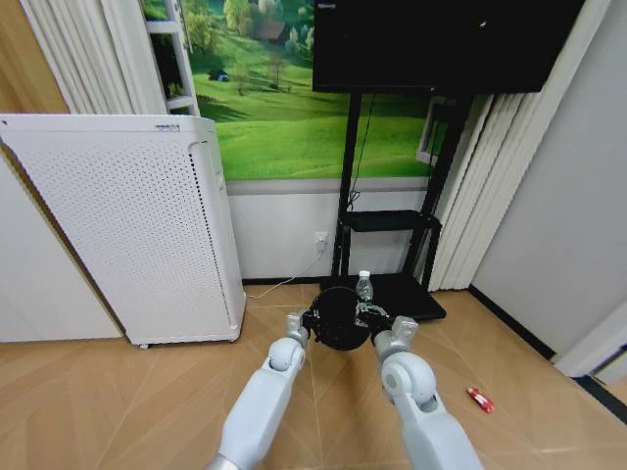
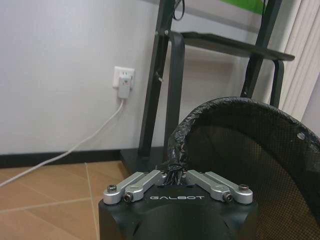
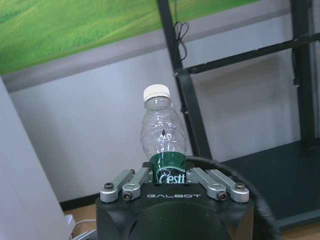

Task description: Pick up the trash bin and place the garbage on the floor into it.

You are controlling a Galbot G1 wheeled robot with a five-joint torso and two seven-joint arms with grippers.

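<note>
The trash bin is held up by its rim in the clenched left claw. The bottle is gripped in the right claw just above the bin, not dropped yet. One red-and-white scrap is left on the floor, well off from the bin.

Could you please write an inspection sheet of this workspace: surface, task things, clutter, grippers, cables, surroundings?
Surface: wooden parquet floor.
Task things: black trash bin held up off the floor; clear bottle, upright, over the bin's rim; small red item lying on the floor by the right arm.
Clutter: nothing seen.
Grippers: left gripper shut on the bin's rim; right gripper shut on the bottle's green label.
Cables: white cable from the wall socket.
Surroundings: white perforated appliance, black TV stand, curtains.
</note>
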